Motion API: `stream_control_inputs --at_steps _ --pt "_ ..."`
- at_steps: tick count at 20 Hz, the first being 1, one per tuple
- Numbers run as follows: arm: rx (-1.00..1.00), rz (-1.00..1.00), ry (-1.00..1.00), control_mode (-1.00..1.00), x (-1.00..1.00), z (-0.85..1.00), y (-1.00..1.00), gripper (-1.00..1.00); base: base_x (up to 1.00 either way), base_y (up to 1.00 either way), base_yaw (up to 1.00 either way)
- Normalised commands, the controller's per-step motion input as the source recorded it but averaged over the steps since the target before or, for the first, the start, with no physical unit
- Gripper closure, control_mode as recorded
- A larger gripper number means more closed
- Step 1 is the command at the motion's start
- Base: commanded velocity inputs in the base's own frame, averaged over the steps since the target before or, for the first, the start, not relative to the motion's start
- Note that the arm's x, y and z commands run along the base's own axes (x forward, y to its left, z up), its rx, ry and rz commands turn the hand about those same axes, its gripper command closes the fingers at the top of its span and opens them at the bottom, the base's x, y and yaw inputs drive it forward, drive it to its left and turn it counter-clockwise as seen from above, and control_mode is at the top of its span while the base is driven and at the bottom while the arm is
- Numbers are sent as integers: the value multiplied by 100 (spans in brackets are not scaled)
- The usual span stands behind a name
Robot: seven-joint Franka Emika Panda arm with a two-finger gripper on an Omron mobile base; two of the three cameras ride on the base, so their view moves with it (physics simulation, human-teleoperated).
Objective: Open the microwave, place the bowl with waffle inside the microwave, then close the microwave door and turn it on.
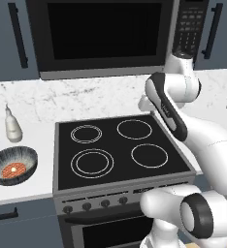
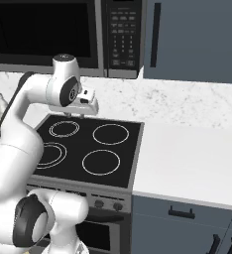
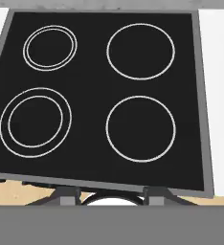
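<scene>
Overhead, the microwave (image 1: 118, 36) sits built in above the stove (image 1: 118, 150), its microwave door (image 1: 103, 31) flush shut, so opening it is not yet done. Below, the stove's four rings lie bare. On the pale bench (image 1: 23, 189) to the stove's left rests the bowl (image 1: 12, 166), with the waffle (image 1: 13, 170) flat inside it, well apart from the arm; two small pale bottles (image 1: 11, 125) stand just behind it. The hand hangs above the stove's front edge, pointing down, probably poised before reaching up for the door. Its fingers (image 2: 75, 115) carry nothing; how far they are spread I cannot tell.
</scene>
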Motion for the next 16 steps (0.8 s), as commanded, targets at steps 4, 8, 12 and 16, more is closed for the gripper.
stream_control_inputs --at_steps 4,8,12,16 --pt "0 0 -13 -100 -31 3 0 -100 0 0 0" --pt "-7 0 -90 -100 -37 45 -26 -100 0 0 0" --pt "-21 0 -81 -100 55 45 -39 -100 0 0 0" --pt "-10 -8 -62 -100 63 81 -15 -100 0 0 0"
